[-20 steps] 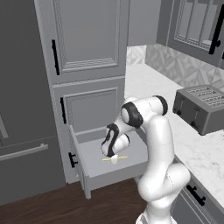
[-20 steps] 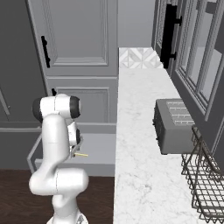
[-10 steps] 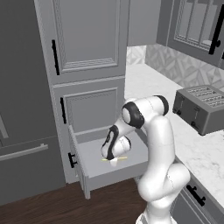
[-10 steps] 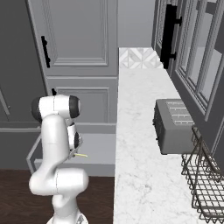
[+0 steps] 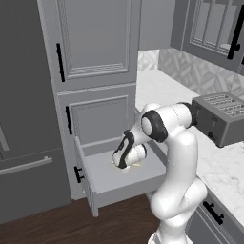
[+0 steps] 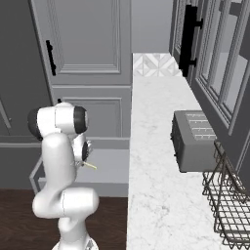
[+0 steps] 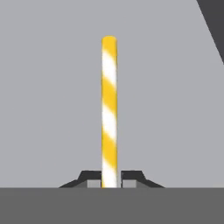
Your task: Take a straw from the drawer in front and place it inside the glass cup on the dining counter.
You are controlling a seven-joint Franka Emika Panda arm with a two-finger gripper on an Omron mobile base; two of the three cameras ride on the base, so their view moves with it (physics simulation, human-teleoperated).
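The drawer (image 5: 107, 177) stands pulled open below the tall grey cabinet, its grey floor (image 7: 52, 96) behind the straw in the hand view. My gripper (image 5: 123, 164) reaches down into it. A yellow-and-white striped straw (image 7: 109, 105) is just off the drawer floor, its middle pinched between my two fingertips, so my gripper (image 7: 109, 180) is shut on it. From the right base view the straw (image 6: 91, 166) sticks out as a thin yellow sliver beside my hand (image 6: 82, 158). The glass cup and the dining counter are out of view.
A marble worktop (image 6: 151, 146) runs along the right with a grey toaster (image 5: 223, 116) (image 6: 193, 139) and a wire basket (image 6: 229, 205) on it. Tall grey cabinet doors (image 5: 95, 38) rise above the drawer. A dark fridge front (image 5: 24, 119) stands at left.
The fingers have closed from half open onto the middle of the straw. The hand has risen slightly higher in the drawer.
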